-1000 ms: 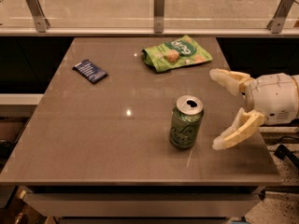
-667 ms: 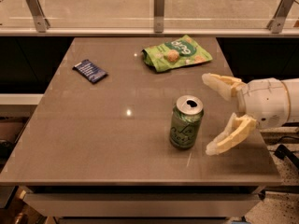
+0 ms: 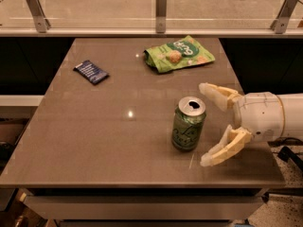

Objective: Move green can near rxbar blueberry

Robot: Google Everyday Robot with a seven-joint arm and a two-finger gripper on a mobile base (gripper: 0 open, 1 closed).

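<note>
At the near right of the table [image 3: 94, 136], the green can [image 3: 188, 124] stands upright, its long axis vertical and its silver top with the pull-tab hole facing up. The gripper [image 3: 204, 125] reaches in from the right edge, level with the can, its two pale fingers spread wide. One fingertip [image 3: 204, 87] sits on the far side and the other on the near side, with nothing held between them. The can lies directly left of the claw, right at its mouth, and its right flank looks to be just between the tips. Whether either finger touches it cannot be told.

The rxbar blueberry [image 3: 91, 72] lies flat toward the far left, well apart from the can, so the coming carry would likely run left and away across bare tabletop. A green snack bag [image 3: 179, 54] lies at the far side, beyond the can. The surface is smooth, grey-brown and faintly glossy. Behind it runs a glass barrier on metal brackets [image 3: 161, 4].
</note>
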